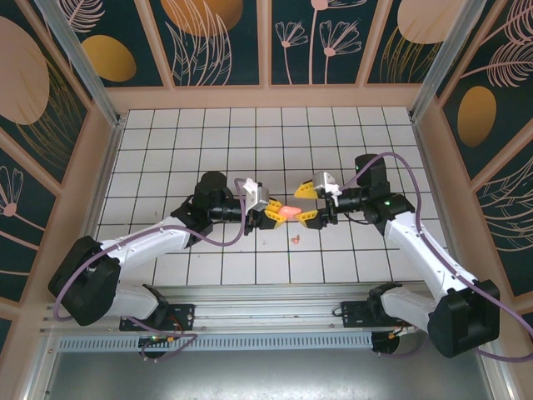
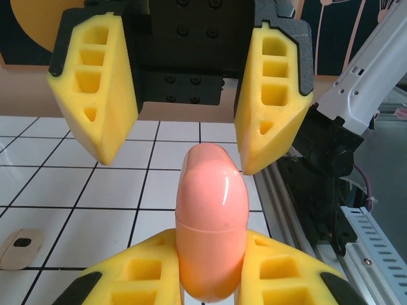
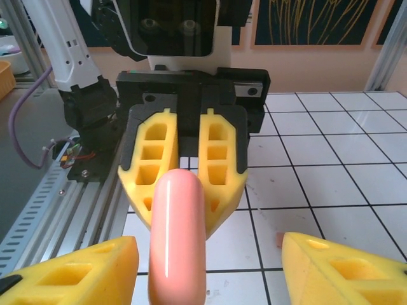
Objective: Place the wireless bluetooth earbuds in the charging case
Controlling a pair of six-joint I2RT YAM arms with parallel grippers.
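White square tiles with dark grout cover the table (image 1: 166, 142), and panels (image 1: 216, 42) painted with pale leaves and orange discs on dark teal wall it in on three sides. Both arms reach toward the middle, their yellow-fingered ends facing each other well above the tiles.

The left gripper (image 1: 275, 214) is clamped on the charging case (image 1: 287, 212), a smooth coral-pink pebble with a thin seam around it (lid closed). In the left wrist view the case stands out from between the two yellow fingers (image 2: 152, 254). In the right wrist view it pokes forward from the same pair, pressed against its sides.

The right gripper (image 1: 305, 204) faces it with jaws apart, one finger to each side of the case's free end. Its own wrist view shows a wide gap between pad and case on the right, a narrow one on the left. From the left wrist, one fingertip (image 2: 254, 152) sits very near the case, and I cannot tell whether it touches.

One tiny coral-orange earbud (image 1: 295, 240) lies loose on a tile near the grippers, on the side toward the arms' bases and apart from the case.
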